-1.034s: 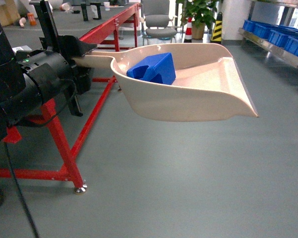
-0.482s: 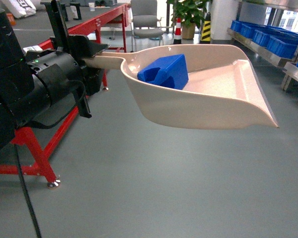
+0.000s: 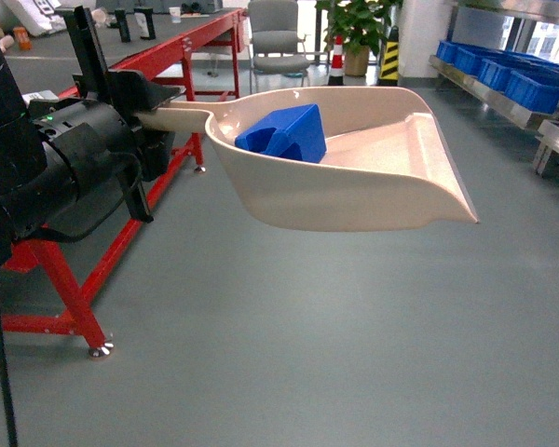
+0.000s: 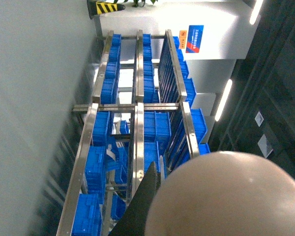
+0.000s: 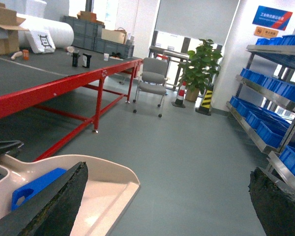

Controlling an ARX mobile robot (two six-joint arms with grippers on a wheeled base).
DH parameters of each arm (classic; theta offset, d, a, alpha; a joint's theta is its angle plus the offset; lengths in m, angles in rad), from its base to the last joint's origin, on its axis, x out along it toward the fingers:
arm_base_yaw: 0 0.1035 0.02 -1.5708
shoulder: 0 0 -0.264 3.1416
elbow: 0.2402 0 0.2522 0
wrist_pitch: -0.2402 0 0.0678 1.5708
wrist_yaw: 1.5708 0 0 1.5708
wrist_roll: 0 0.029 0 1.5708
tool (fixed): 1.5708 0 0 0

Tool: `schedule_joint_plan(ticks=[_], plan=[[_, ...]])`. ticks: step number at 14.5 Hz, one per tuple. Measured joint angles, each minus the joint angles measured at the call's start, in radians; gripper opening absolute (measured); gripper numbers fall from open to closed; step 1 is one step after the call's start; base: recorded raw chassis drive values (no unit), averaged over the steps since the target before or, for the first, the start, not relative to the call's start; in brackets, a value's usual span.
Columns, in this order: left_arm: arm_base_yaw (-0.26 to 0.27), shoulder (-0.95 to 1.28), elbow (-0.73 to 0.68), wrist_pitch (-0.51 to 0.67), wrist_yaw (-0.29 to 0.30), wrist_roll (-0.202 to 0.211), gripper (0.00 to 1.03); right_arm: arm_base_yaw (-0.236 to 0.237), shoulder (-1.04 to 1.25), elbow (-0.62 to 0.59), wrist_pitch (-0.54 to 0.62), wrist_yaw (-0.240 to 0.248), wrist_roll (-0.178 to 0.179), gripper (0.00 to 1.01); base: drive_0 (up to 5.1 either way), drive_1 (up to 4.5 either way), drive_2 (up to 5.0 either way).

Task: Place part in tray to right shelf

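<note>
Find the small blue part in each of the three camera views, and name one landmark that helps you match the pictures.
Head: the part lies in the tray, upper centre.
Left wrist: not in it; only the tray's rounded beige underside shows, bottom right.
Right wrist: bottom left corner, inside the tray.
Shared landmark: the steel shelf with blue crates.

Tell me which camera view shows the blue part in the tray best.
The head view. There the part lies whole and unobstructed at the back of the tray, near the handle. The right wrist view catches only a piece of it, low at the left and partly behind a dark finger. The left wrist view shows none of it, only the tray's rounded underside.
</note>
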Motion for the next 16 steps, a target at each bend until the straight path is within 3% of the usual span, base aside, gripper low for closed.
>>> schedule_joint_plan(ticks=[16], plan=[[-0.003,0.000,0.000,0.000,0.000,0.000,0.12,0.000,0.005,0.000,0.000,0.000,-0.001,0.98,-0.1,4.26,-4.4]])
